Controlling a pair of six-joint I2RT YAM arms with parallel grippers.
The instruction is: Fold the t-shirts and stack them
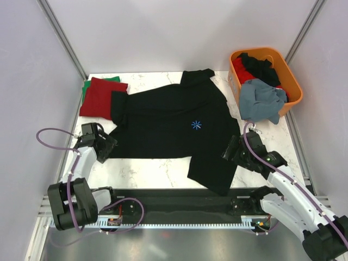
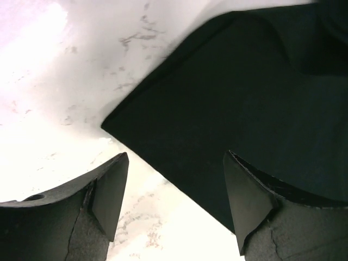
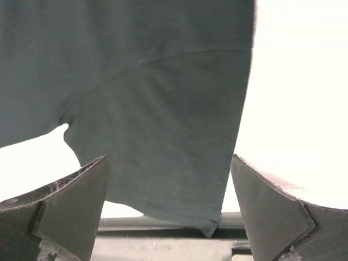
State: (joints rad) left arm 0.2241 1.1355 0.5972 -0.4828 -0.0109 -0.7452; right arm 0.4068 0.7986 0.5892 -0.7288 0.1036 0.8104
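Hovering with both jaws wide and empty: left gripper (image 2: 174, 163) at the black t-shirt's (image 1: 163, 125) near-left corner, right gripper (image 3: 168, 163) at its near-right sleeve. I note the shirt lies spread mid-table.

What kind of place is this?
Probably a laboratory robot cell: plain panel walls enclose a marble-patterned table, with the left arm and right arm mounted on a rail.

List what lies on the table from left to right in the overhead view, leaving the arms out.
folded dark red shirt → spread black shirt → orange basket. The green shirt under the red one and the grey-blue shirt hanging over the basket overlap their neighbours, so they are left out.
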